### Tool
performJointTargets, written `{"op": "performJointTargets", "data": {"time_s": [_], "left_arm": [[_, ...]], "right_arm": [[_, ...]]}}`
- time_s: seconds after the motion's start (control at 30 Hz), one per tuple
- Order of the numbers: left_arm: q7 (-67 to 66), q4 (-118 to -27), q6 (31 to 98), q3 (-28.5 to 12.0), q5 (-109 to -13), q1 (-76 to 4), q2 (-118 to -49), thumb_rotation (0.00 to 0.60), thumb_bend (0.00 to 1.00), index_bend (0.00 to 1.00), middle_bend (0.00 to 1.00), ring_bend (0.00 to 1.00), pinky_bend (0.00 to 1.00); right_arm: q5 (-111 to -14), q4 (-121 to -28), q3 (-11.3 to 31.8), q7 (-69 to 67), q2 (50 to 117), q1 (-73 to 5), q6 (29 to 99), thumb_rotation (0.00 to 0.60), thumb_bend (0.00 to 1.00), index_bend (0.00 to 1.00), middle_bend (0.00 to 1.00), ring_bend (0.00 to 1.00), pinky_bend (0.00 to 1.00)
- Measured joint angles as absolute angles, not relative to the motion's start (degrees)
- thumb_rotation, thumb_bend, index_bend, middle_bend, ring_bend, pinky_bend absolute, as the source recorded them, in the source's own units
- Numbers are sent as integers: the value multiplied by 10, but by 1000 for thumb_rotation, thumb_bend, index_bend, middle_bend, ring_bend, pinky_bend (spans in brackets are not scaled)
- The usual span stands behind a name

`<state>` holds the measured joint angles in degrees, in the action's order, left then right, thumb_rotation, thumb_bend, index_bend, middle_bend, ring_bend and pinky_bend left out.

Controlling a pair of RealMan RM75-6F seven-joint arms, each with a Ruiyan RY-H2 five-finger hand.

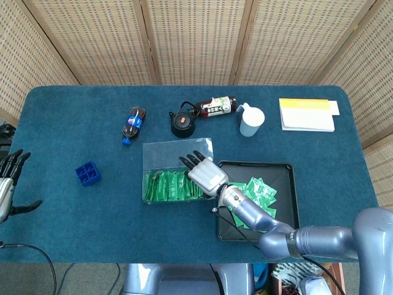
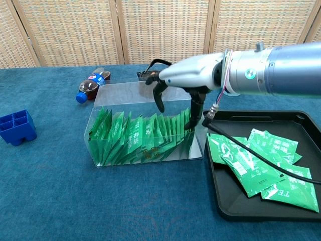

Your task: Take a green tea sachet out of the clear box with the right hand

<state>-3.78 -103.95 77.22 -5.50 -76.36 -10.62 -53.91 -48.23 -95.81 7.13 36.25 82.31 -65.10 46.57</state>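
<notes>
The right hand [image 2: 186,83] hangs over the right end of the clear box [image 2: 145,131], palm down, with its fingers [image 2: 159,98] and thumb pointing down and apart, holding nothing that shows. The thumb dips to the tops of the rightmost green tea sachets [image 2: 143,136], which stand in a packed row directly under and to the left of the hand, all inside the box. Whether the thumb tip actually touches a sachet cannot be told.

The step in hand looks like the reach and pinch: nothing is picked yet. The next move probably calls for lowering a little, closing thumb and finger on 1 sachet edge at the right end, then lifting straight up so its neighbours stay put.

Just right of the hand lies a black tray [image 2: 307,123] with several loose tea sachets [image 2: 266,165]. The left hand [image 1: 8,184] is held open in the air, far off to the left, above the table edge.
</notes>
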Motion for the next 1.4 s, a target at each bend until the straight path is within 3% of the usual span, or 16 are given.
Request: {"op": "performJointTargets", "data": {"time_s": [1.4], "left_arm": [[-39, -1039, 770, -54, -762, -108, -539, 600, 112, 0, 0, 0, 0]], "right_arm": [[-460, -967, 39, 361, 795, -666, 461, 600, 336, 420, 0, 0, 0]]}}
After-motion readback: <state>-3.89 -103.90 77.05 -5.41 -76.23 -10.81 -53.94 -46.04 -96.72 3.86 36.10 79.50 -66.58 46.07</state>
